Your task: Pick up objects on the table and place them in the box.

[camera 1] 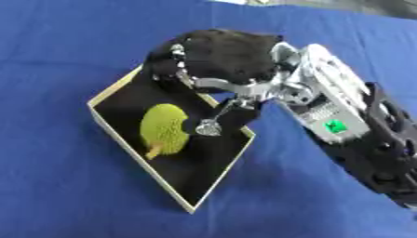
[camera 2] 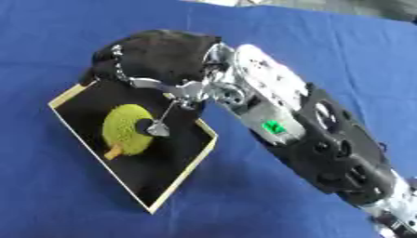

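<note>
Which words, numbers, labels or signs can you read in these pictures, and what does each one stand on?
No text can be read anywhere.
Green sticker on the right arm's forearm: it carries a dark mark, too blurred to read.
The box, the spiky green fruit inside it and the blue tablecloth bear no lettering.

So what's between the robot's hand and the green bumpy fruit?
The right hand's own silver thumb hovers over the fruit in the box; the right eye view shows it best.
</note>
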Robot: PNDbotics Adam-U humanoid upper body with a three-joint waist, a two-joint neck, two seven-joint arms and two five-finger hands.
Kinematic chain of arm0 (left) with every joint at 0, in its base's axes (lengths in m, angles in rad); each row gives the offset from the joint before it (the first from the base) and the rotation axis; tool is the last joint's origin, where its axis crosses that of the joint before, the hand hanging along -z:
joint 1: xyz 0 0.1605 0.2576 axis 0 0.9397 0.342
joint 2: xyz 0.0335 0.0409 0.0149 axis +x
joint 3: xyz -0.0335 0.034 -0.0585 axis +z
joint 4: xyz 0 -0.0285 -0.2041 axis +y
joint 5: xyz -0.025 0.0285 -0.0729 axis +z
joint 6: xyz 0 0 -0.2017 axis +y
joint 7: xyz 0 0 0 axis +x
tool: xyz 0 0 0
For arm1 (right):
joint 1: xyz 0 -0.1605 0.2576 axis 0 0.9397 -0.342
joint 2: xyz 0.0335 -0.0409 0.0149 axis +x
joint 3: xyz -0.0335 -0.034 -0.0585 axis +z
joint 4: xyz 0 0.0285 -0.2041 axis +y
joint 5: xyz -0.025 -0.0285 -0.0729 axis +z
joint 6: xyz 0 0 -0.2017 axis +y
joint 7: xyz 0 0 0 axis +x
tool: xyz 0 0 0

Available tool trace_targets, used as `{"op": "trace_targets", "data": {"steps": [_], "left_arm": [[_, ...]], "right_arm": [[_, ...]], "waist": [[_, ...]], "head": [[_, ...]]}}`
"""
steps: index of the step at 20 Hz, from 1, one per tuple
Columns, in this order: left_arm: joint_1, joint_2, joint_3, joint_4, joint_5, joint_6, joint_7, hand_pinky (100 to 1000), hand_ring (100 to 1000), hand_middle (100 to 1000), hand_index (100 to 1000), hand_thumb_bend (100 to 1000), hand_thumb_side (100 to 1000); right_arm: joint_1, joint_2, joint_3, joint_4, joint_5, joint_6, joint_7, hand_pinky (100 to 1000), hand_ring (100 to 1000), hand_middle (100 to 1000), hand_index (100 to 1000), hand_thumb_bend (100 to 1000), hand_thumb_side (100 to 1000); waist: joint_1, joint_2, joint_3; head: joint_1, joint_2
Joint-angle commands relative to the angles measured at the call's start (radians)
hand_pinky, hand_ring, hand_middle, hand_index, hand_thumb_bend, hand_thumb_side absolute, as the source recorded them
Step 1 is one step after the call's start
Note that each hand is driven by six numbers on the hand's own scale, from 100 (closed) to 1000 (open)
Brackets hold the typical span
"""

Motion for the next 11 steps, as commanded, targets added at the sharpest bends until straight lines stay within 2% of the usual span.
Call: {"op": "trace_targets", "data": {"steps": [1, 2, 4, 5, 8, 10, 11], "left_arm": [[-0.003, 0.016, 0.009, -0.015, -0.001, 0.000, 0.007, 646, 606, 540, 654, 100, 153], [-0.003, 0.016, 0.010, -0.015, -0.001, 0.000, 0.008, 647, 606, 540, 654, 100, 152], [-0.001, 0.017, 0.012, -0.015, -0.003, 0.000, 0.011, 646, 606, 540, 654, 100, 151], [0.001, 0.018, 0.013, -0.015, -0.005, 0.000, 0.013, 646, 606, 540, 654, 100, 149], [0.004, 0.021, 0.015, -0.015, -0.008, -0.001, 0.017, 646, 606, 540, 655, 100, 146], [0.005, 0.022, 0.017, -0.015, -0.010, -0.002, 0.019, 646, 606, 540, 655, 100, 145], [0.006, 0.022, 0.018, -0.015, -0.011, -0.002, 0.021, 646, 606, 540, 654, 100, 145]], "right_arm": [[0.000, -0.044, -0.097, -0.021, -0.050, 0.046, -0.146, 811, 819, 765, 884, 336, 100], [0.007, -0.056, -0.127, -0.021, -0.076, 0.065, -0.197, 803, 812, 752, 870, 323, 100], [0.030, -0.085, -0.198, -0.021, -0.154, 0.105, -0.314, 794, 802, 737, 851, 234, 100], [0.045, -0.105, -0.240, -0.021, -0.208, 0.120, -0.384, 788, 794, 724, 835, 134, 100], [0.087, -0.160, -0.335, -0.021, -0.334, 0.126, -0.555, 776, 782, 712, 829, 100, 100], [0.117, -0.187, -0.391, -0.021, -0.398, 0.111, -0.657, 766, 769, 697, 815, 100, 100], [0.133, -0.195, -0.419, -0.021, -0.429, 0.097, -0.708, 744, 731, 673, 796, 100, 100]], "waist": [[0.015, -0.027, -0.005], [0.016, -0.028, -0.008], [0.017, -0.029, -0.013], [0.018, -0.030, -0.015], [0.020, -0.029, -0.021], [0.022, -0.029, -0.026], [0.024, -0.028, -0.028]], "head": [[0.006, -0.003], [0.008, -0.004], [0.013, -0.007], [0.017, -0.009], [0.024, -0.011], [0.028, -0.011], [0.030, -0.011]]}}
